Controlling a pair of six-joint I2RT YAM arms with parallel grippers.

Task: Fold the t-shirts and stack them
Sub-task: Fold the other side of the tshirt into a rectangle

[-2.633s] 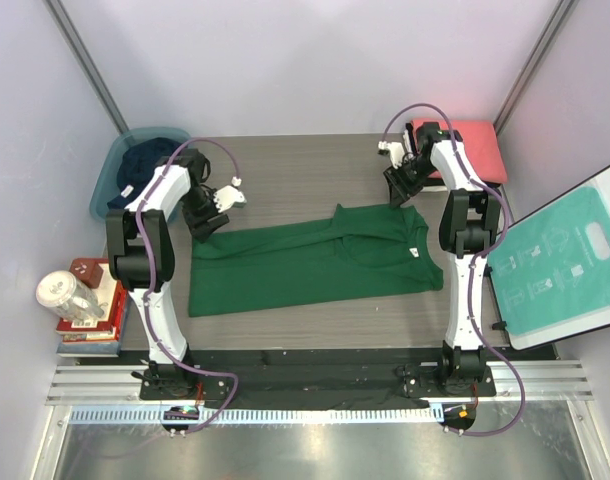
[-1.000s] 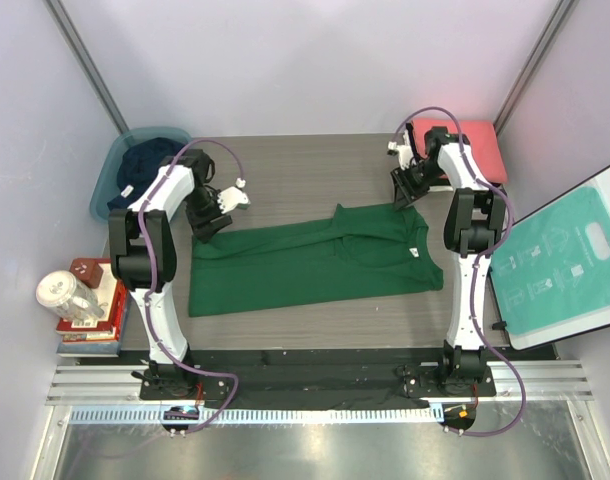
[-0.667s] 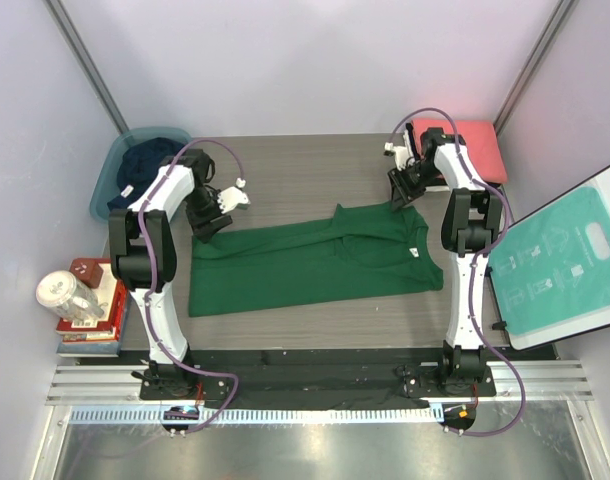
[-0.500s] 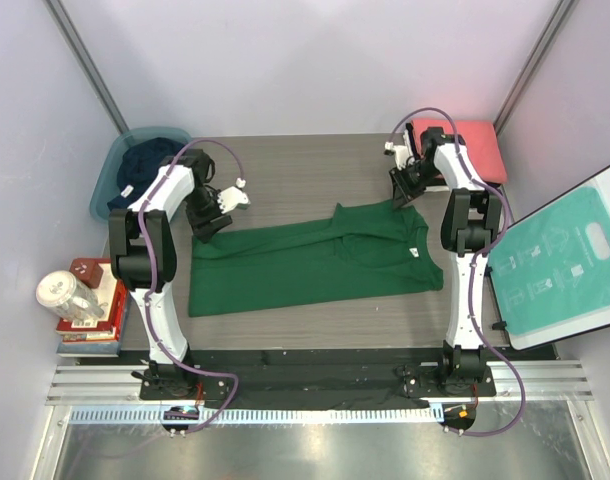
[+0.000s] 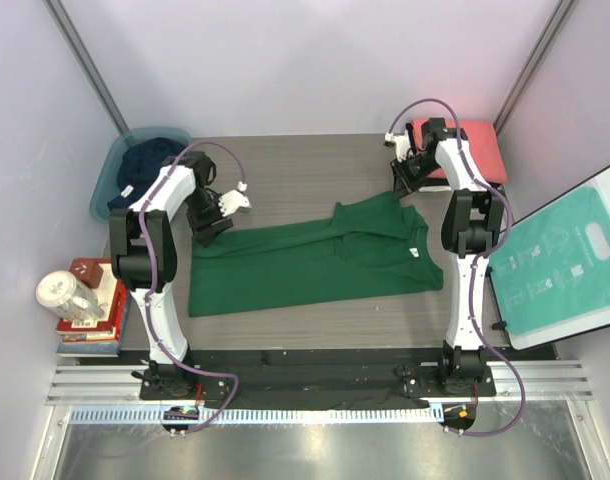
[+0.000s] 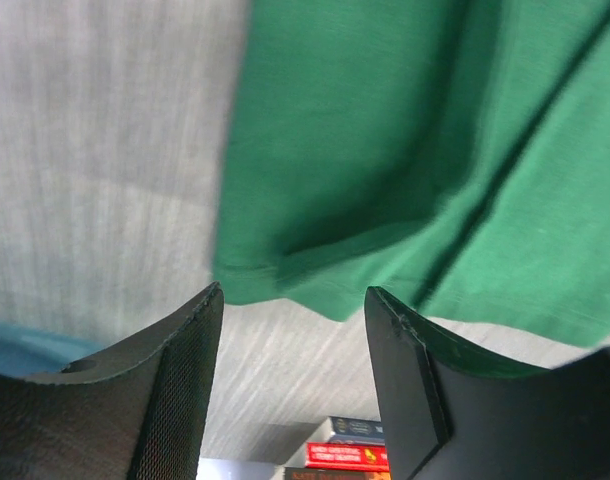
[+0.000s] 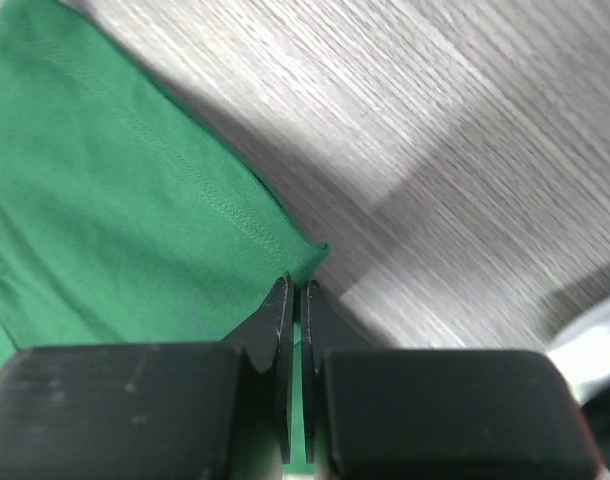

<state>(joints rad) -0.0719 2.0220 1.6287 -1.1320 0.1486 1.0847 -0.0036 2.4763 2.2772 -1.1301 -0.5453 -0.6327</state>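
Table (image 5: 305, 165) first: the dark green t-shirt (image 5: 305, 265) is lying flat across its middle, long axis running left to right, with a layer doubled over at the right end. Its near edge is facing both arms' bases. Right fingers (image 7: 272, 325) are clenching on the far right corner, a sliver of green hem showing between them. Left fingers (image 6: 180, 385) are hanging spread apart just above the far left corner (image 6: 230, 285) and gripping nothing, so that side is looking like the next grab, I'd say.
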